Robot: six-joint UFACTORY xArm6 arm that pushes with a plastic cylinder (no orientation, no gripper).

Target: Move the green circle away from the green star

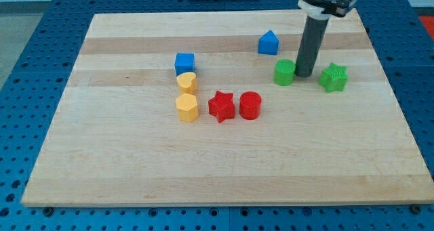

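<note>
Upper part of the arm cut off at the view's top, only a dark collar and the straight rod showing. No gripper on this rig, so nothing to report as released or clenched. My tip [304, 76] down on the counter [224, 163], planted right between the two green pieces. Hard to tell whether the tip actually touches the green circle [285, 72]; looks pressed against its right side, or just beside it. Base of the rod just beside that block's right edge.

Green circle: short, round, bright green cylinder, flat top, standing upright in the upper right part of the counter. Green star [333, 77] just to the view's right of the tip, apart from the circle, points a bit soft at this size.

Above and left of the circle, a blue block [268, 43] with a peaked top, exact shape hard to make out. Further left, a blue cube [184, 62] with a yellow heart [187, 82] touching below it, then a yellow hexagon-like block [187, 108] just below that. Red star [221, 106] and red cylinder [250, 105] side by side, close to touching, near the counter's middle.

No labels, brands or writing readable anywhere.
</note>
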